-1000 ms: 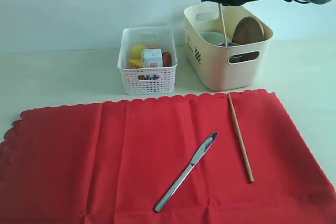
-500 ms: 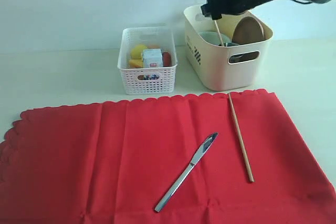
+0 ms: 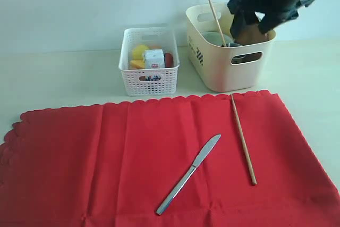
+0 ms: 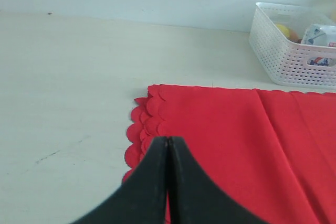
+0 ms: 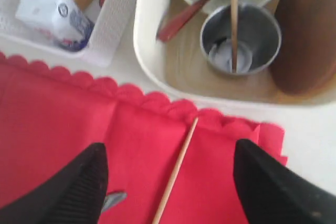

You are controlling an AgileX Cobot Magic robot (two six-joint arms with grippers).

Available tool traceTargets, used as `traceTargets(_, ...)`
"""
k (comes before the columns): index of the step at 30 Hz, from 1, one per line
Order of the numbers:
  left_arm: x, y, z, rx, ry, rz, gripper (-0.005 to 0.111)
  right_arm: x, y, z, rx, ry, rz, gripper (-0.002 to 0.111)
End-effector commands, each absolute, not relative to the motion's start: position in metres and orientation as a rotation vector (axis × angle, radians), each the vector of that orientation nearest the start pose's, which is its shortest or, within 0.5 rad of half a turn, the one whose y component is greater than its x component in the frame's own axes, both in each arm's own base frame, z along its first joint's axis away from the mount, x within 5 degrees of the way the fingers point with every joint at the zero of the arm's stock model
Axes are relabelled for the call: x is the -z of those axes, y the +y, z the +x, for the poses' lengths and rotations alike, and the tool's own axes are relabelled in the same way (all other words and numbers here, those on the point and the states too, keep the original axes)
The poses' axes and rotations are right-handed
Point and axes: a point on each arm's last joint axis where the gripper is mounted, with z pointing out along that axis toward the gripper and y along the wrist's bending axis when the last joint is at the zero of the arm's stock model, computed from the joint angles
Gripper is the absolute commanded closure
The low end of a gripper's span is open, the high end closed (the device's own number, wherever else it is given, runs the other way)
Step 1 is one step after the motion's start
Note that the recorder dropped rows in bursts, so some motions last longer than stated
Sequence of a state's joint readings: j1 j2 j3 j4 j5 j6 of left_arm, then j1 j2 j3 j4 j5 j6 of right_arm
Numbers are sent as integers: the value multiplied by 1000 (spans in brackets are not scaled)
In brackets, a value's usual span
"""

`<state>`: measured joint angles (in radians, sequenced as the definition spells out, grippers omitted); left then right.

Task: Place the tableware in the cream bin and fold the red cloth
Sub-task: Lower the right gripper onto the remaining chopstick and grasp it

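Red cloth (image 3: pixel 106 158): knife (image 3: pixel 188 174), 1 chopstick (image 3: pixel 243 139) lying on it | left fingers (image 4: pixel 152 184) together | right fingers (image 5: pixel 81 184) wide, empty

Pale table (image 3: pixel 64 73): red cloth (image 3: pixel 106 158), cream bin (image 3: pixel 218 70), white basket (image 3: pixel 151 86) directly on it.

A pale cream table (image 3: pixel 64 73) runs to the far edge — matte, evenly lit (one faint dark scuff (image 4: pixel 48 156) on it) — and meets a plain bluish-white wall (image 3: pixel 79 3) spanning left to right.
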<state>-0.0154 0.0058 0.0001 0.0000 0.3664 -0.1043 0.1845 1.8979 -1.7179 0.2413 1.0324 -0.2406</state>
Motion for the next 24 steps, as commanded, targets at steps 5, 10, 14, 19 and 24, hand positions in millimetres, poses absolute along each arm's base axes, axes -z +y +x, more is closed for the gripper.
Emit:
traceTargets(5, -181, -1, 53, 90, 1841, -80, 106, -198, 108, 344, -218, 2841, -510, 44)
traceTargets(10, -181, -1, 53, 90, 1841, -80, 106, -169, 134, 337, -201, 2836, -548, 44)
traceTargets(14, -181, -1, 53, 90, 1841, -80, 106, -147, 132, 339, -150, 2897, -549, 48)
traceTargets(19, -181, -1, 53, 90, 1841, -80, 106, -119, 132, 341, -123, 2965, -547, 52)
traceTargets(24, -181, -1, 53, 90, 1841, -80, 106, -107, 132, 341, -116, 2991, -550, 78)
